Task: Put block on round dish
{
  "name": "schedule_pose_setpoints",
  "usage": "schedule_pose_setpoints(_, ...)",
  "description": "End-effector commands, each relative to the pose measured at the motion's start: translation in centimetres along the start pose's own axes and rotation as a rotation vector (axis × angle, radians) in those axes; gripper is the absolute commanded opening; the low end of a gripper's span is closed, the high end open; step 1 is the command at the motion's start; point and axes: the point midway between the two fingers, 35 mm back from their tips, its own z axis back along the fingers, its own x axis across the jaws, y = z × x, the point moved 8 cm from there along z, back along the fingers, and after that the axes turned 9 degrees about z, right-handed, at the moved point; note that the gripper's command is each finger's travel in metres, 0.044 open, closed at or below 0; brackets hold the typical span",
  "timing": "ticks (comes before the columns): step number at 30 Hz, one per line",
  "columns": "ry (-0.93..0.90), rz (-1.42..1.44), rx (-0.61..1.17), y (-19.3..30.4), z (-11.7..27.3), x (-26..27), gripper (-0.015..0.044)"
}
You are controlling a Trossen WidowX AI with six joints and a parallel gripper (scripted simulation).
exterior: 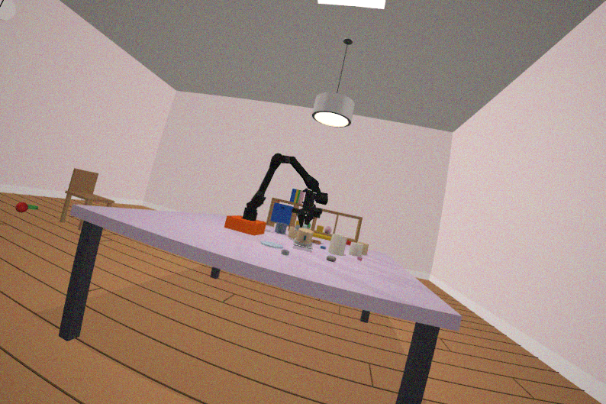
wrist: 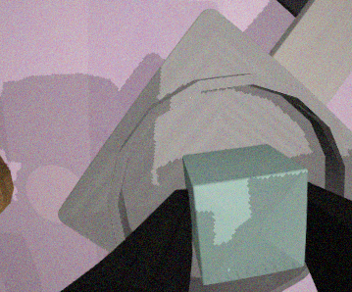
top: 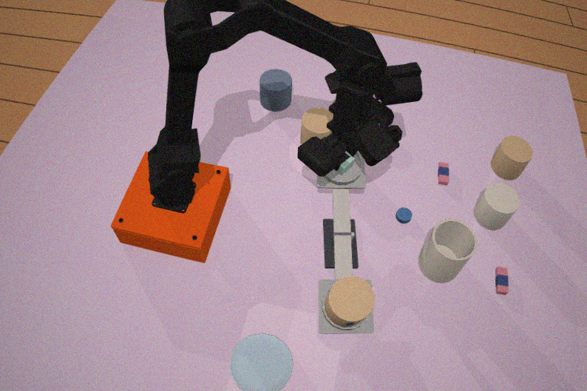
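Observation:
The pale green block (top: 345, 164) (wrist: 256, 230) is between the fingers of my gripper (top: 344, 162) (exterior: 304, 224) (wrist: 238, 197), which is shut on it, a finger against each side. The block is at or just above the far pan of the balance (top: 341, 208) (wrist: 325, 54); I cannot tell if it touches. One tan cup (top: 350, 300) (exterior: 304, 237) stands upside down on the near pan. The other tan cup (top: 316, 125) stands on the table just beyond the far pan, partly hidden by my gripper. The round pale blue dish (top: 262, 361) (exterior: 272, 244) has nothing on it.
A blue-grey cylinder (top: 275, 90) stands behind. To the right are a tall open cup (top: 438, 261), a white cylinder (top: 495, 206), a tan cylinder (top: 511, 157), a blue disc (top: 403, 214) and two pink-and-blue bars (top: 443, 173) (top: 501, 280). A brown ring (wrist: 3, 188) lies left in the wrist view.

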Motion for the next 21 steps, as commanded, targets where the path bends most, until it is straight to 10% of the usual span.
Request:
schedule_pose_setpoints(1, -0.001, 0.006, 0.004, 0.0, -0.1, 0.0, 0.0115)
schedule_pose_setpoints(6, -0.001, 0.006, 0.004, -0.1, 1.2, 0.2, 0.0)
schedule_pose_setpoints(21, -0.001, 0.006, 0.004, -0.1, 9.1, 0.1, 0.0)
